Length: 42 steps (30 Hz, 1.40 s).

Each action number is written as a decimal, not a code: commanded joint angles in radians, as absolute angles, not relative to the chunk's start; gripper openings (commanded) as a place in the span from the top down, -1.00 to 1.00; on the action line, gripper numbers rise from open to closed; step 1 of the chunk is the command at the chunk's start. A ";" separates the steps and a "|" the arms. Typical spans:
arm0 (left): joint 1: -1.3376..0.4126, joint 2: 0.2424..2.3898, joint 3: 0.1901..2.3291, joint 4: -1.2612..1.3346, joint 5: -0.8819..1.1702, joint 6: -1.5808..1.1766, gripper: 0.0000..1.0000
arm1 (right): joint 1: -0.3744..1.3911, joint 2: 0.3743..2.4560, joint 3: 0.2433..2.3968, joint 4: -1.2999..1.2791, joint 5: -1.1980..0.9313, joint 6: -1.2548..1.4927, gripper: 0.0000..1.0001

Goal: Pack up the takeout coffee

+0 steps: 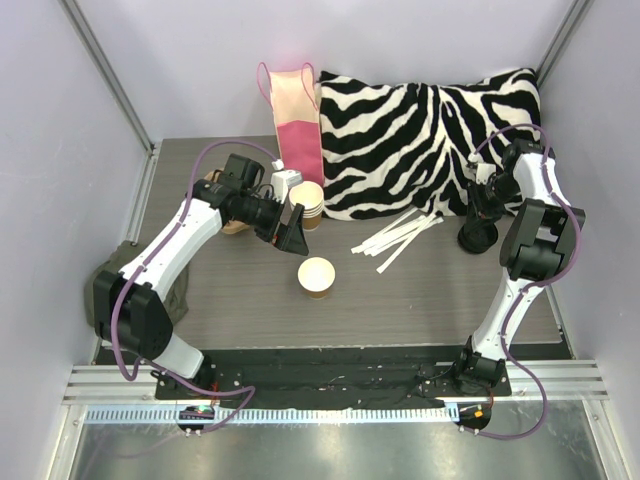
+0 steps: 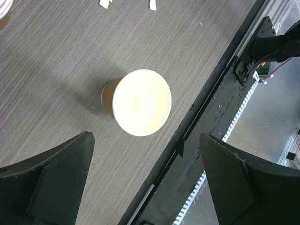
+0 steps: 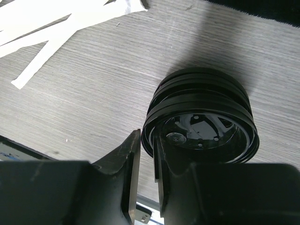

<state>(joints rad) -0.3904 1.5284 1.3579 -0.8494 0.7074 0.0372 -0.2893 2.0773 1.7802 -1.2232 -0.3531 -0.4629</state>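
Observation:
A kraft-brown takeout coffee cup (image 1: 316,277) (image 2: 140,102) stands upright, its mouth uncovered, near the table's front middle. More cups (image 1: 308,204) are stacked by the paper bag (image 1: 295,120). My left gripper (image 1: 288,232) (image 2: 150,187) hangs open above the table. The brown cup lies just ahead of its fingertips, not between them. My right gripper (image 1: 481,212) (image 3: 149,138) is down on a stack of round black lids (image 1: 478,238) (image 3: 201,117). One finger (image 3: 129,154) is outside the top lid's rim and the other inside it, with the rim between them but not yet pinched.
A zebra-print pillow (image 1: 420,135) fills the back right. White paper-wrapped sticks (image 1: 398,236) (image 3: 56,23) lie spread between the cup and the lids. A tan pulp carrier (image 1: 236,226) is mostly hidden behind the left arm. An olive cloth (image 1: 175,290) sits at the left.

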 commanded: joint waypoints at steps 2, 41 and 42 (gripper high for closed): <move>-0.391 1.534 1.371 -0.830 0.719 0.044 -0.99 | -0.290 2.071 1.776 -1.203 -0.345 -0.454 0.43; -0.390 1.508 1.382 -0.828 0.719 0.028 -0.99 | -0.305 1.908 1.860 -1.321 -0.385 -0.492 0.98; -0.390 1.505 1.387 -0.825 0.721 0.026 -0.99 | -0.293 1.908 1.887 -1.347 -0.450 -0.495 0.98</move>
